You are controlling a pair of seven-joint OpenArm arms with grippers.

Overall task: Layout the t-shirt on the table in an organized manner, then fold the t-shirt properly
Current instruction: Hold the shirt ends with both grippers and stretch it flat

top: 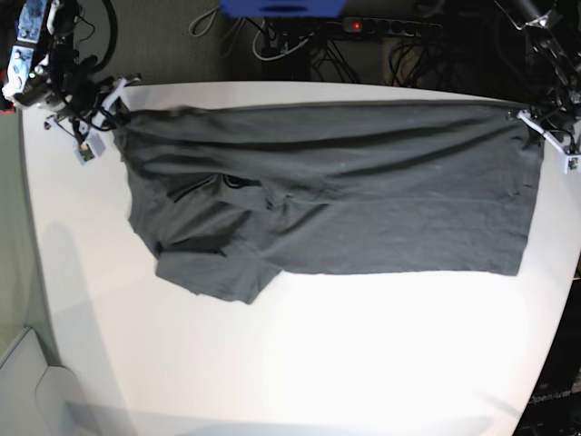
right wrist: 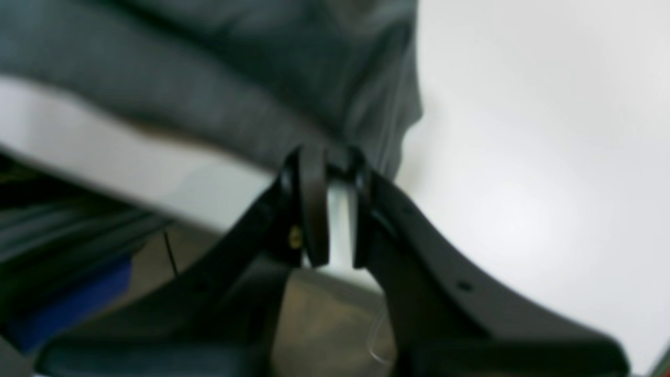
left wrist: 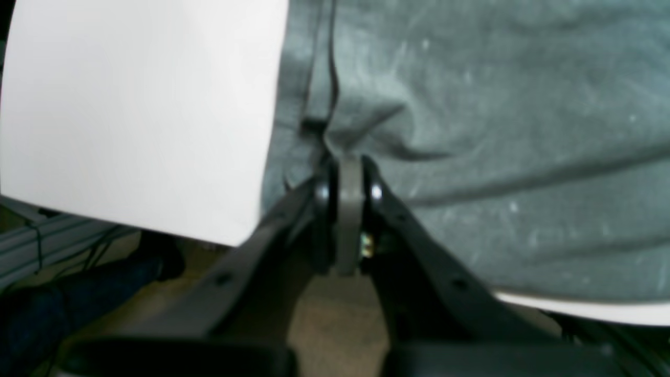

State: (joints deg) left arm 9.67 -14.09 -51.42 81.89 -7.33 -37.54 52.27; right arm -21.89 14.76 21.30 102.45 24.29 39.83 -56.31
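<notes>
Fingers of both grippers pinch the t-shirt [top: 327, 191]. It lies long, left to right, along the far side of the table [top: 363, 363]. Left gripper [left wrist: 348, 173] grips the right end, right gripper [right wrist: 332, 159] the left end.

The left gripper [left wrist: 348, 173] sits at the far right corner in the base view, its two dark fingers [left wrist: 319, 209] pressed together on a fold of the t-shirt [left wrist: 497, 131]. The right gripper [right wrist: 330, 162] sits at the far left corner of the base view, its jaws nearly closed, pinching the cloth edge. Both arms reach out wide apart from each other.
</notes>
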